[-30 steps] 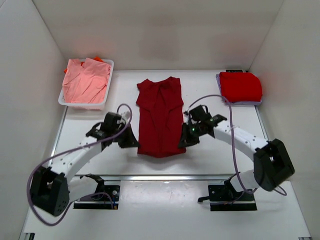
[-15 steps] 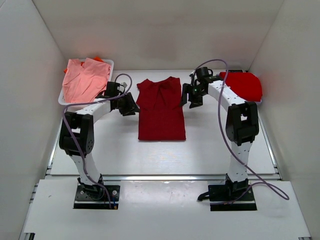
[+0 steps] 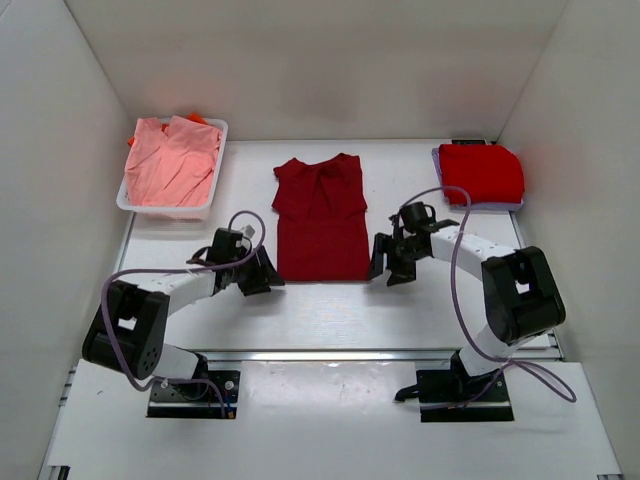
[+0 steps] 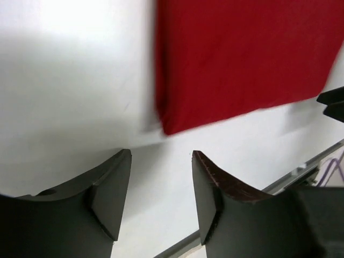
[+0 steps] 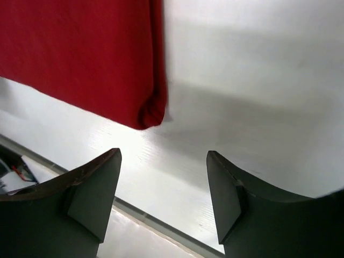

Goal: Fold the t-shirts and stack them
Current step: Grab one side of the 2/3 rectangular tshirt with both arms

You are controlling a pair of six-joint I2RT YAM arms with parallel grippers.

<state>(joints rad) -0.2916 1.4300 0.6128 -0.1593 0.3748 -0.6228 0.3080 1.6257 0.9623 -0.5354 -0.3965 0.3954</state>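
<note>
The table point(image 3: 320, 320) is a plain white, faintly glossy surface, boxed in by bare white walls point(image 3: 300, 70) at the back and both sides, with a metal rail point(image 3: 330, 353) along its near edge and a white shelf below carrying the arm bases. The dark red shirt point(image 3: 321, 218) lies flat in the middle of the table, sleeves folded in so it forms a long narrow panel, its collar end far and its hem folded up toward the middle. The left gripper point(image 3: 262, 272) sits low over the table just beside the shirt's near left corner. Its wrist view shows the left gripper point(image 4: 161, 161) spread with nothing between its dark fingers point(image 4: 110, 188), and the corner of the shirt point(image 4: 242, 54) lies just beyond the gap. The right gripper point(image 3: 385, 268) mirrors it just off the near right corner. In its own view the right gripper point(image 5: 164, 161) is likewise spread and empty, and the shirt point(image 5: 80, 54) ends in a rounded, doubled fold short of the fingers point(image 5: 91, 193). At the far left a white bin point(image 3: 160, 208) holds crumpled pink shirts point(image 3: 170, 160). At the far right a folded bright red stack point(image 3: 482, 172) rests on a folded pale purple shirt. Purple cables point(image 3: 460, 300) loop along both arms.
</note>
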